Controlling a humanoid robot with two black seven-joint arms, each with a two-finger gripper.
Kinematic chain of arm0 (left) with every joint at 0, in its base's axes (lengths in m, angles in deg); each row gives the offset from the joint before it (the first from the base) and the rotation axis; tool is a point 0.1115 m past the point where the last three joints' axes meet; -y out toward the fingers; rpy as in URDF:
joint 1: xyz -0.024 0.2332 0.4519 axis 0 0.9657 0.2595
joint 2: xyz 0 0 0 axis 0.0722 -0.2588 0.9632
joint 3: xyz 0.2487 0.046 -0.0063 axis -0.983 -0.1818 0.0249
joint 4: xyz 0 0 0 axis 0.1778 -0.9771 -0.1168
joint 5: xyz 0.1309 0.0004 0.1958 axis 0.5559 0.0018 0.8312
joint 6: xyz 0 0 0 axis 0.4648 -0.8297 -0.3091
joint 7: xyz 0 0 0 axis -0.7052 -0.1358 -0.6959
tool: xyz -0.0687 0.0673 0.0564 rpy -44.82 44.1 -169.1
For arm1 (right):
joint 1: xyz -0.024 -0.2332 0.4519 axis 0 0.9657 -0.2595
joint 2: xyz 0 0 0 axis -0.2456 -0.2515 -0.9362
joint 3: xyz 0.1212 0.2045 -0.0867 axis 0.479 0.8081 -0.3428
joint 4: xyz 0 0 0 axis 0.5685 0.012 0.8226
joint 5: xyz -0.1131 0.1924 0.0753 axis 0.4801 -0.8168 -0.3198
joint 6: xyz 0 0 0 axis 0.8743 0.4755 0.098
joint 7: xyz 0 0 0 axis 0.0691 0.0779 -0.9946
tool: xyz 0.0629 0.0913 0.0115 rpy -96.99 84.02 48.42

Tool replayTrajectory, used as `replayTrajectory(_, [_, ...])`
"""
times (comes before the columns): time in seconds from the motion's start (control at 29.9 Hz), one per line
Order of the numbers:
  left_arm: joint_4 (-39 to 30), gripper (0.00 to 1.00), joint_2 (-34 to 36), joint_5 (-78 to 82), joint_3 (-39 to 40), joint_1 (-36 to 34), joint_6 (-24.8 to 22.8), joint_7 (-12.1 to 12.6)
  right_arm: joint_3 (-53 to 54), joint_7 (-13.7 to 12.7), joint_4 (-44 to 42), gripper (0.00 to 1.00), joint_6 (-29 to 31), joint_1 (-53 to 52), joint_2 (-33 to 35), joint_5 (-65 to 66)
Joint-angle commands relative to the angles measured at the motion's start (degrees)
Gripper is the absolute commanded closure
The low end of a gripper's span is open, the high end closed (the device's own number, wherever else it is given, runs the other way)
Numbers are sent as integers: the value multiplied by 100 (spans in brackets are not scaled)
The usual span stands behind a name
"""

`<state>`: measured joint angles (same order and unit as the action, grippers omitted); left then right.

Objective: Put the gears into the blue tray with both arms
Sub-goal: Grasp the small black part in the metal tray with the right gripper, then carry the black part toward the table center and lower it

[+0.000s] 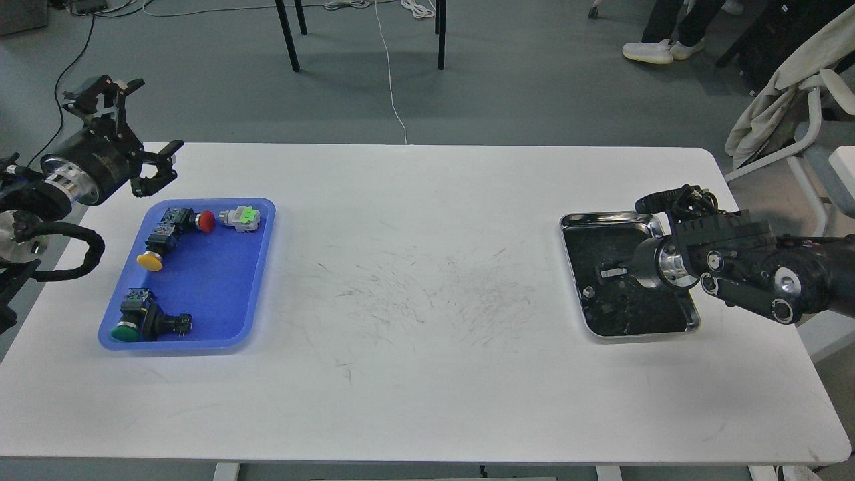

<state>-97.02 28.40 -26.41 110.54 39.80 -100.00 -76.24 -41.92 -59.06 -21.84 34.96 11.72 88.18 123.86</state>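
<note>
Head view: right end effector (611,272), grip unreadable, sits over the steel tray (604,218), blue tray (257,280) far left beside the wide-open left end effector (127,133).

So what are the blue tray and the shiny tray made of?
The blue tray looks like plastic: one even, solid blue with a soft, dull sheen and rounded, moulded corners. The steel tray looks like polished metal, probably stainless steel: its rim is silver and mirror-bright, and its dark inside throws back blurry reflections. Neither can be told for sure from looks alone.
</note>
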Motion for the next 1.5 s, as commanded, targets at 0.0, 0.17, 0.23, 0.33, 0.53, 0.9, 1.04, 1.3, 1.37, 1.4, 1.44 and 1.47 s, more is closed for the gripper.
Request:
replayTrajectory(0.0, [-9,1,1,1,0,0,8,4,14,23,2,90,-5,-54,7,-2])
replayTrajectory(0.17, [-9,1,1,1,0,0,17,4,14,67,2,95,-5,-185,33,-2])
replayTrajectory(0.23, [-9,1,1,1,0,-9,17,4,5,67,2,95,-5,-221,42,-2])
replayTrajectory(0.33, [-9,1,1,1,0,-9,9,12,31,67,-7,99,-14,-352,42,-2])
replayTrajectory(0.53, [-27,1,62,1,0,-9,0,12,172,67,-7,99,-137,-546,-81,-2])
replayTrajectory(0.9, [-62,1,308,-8,9,-9,-9,21,506,137,72,99,-954,-827,-915,-2])
replayTrajectory(1.04, [-70,1,387,-8,9,-9,-9,30,506,207,72,99,-1042,-871,-1275,7])
replayTrajectory(1.3, [-176,1,598,-8,9,0,-9,39,506,734,502,99,-1788,-880,-1821,15])
replayTrajectory(1.37, [-176,1,616,-8,9,0,-9,39,497,858,696,99,-1903,-862,-1900,199])
replayTrajectory(1.4, [-176,1,625,-8,9,0,-9,39,506,893,749,99,-1938,-845,-1926,330])
replayTrajectory(1.44, [-176,1,642,-8,0,0,-9,39,506,954,810,99,-1956,-810,-1944,454])
replayTrajectory(1.47, [-185,1,686,-8,0,9,-9,39,506,1042,846,99,-1982,-784,-1979,594])
